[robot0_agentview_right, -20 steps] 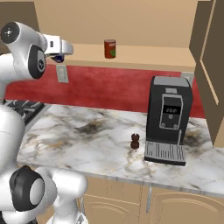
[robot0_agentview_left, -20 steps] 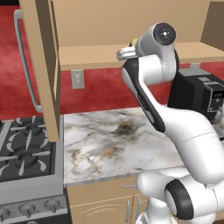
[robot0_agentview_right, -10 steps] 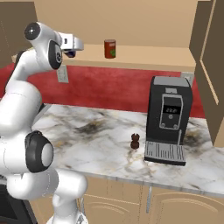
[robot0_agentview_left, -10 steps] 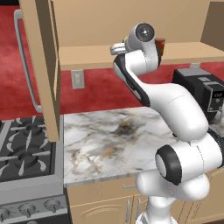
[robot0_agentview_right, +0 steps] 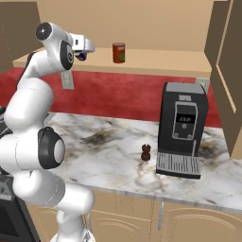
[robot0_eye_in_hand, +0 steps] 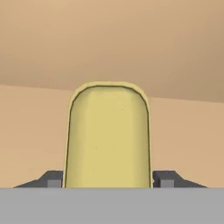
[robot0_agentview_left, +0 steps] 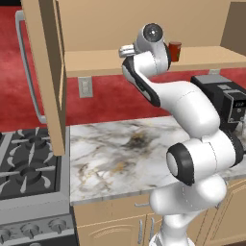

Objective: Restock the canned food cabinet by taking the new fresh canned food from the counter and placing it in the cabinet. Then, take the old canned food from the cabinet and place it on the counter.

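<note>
The hand [robot0_agentview_right: 83, 49] is reached in over the left part of the cabinet [robot0_agentview_right: 156, 64] shelf, with the blue can [robot0_eye_in_hand: 108, 135] lying straight ahead between its fingers, yellow top toward the camera. Whether the fingers grip or have just let go, I cannot tell. To its right on the same shelf, the red can [robot0_agentview_right: 118, 52] stands upright, apart.

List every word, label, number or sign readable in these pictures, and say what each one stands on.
None can be read.
Coffee machine: its front panel shows a small lit display, too blurred to read.
Red-orange can on the cabinet shelf: a greenish label patch, no legible text.
Blue can at the claw: plain yellow top, no text.
</note>
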{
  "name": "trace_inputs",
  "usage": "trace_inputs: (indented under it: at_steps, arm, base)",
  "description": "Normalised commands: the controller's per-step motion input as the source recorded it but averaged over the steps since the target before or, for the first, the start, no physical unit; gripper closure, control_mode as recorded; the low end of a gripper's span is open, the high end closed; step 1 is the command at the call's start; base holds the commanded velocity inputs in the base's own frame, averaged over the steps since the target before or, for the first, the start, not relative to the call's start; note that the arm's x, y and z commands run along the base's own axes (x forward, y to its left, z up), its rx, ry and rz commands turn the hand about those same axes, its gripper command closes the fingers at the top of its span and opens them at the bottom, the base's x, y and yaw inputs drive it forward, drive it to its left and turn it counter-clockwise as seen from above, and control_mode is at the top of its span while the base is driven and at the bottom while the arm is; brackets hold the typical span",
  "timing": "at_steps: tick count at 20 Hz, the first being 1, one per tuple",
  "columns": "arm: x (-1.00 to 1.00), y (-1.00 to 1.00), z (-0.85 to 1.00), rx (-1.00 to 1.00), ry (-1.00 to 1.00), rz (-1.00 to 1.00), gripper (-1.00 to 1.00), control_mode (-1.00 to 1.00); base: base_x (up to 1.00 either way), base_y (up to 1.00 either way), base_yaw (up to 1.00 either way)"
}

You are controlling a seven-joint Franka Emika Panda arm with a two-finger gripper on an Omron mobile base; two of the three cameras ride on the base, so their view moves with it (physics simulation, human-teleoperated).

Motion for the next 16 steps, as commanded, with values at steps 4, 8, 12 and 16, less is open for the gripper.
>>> trace_inputs:
  at_steps: [4, 8, 12, 16]
  arm:
    - [0.00, 0.00, 0.00, 0.00, 0.00, 0.00, -1.00, -1.00]
    - [0.00, 0.00, 0.00, 0.00, -0.07, 0.00, -1.00, -1.00]
    - [0.34, 0.00, 0.00, 0.00, -0.17, -0.04, -1.00, -1.00]
    - [0.93, 0.00, -0.01, 0.00, -0.13, -0.10, -1.00, -1.00]
  base:
    - [0.00, 0.00, 0.00]
    - [0.00, 0.00, 0.00]
    - [0.00, 0.00, 0.00]
    - [0.00, 0.00, 0.00]
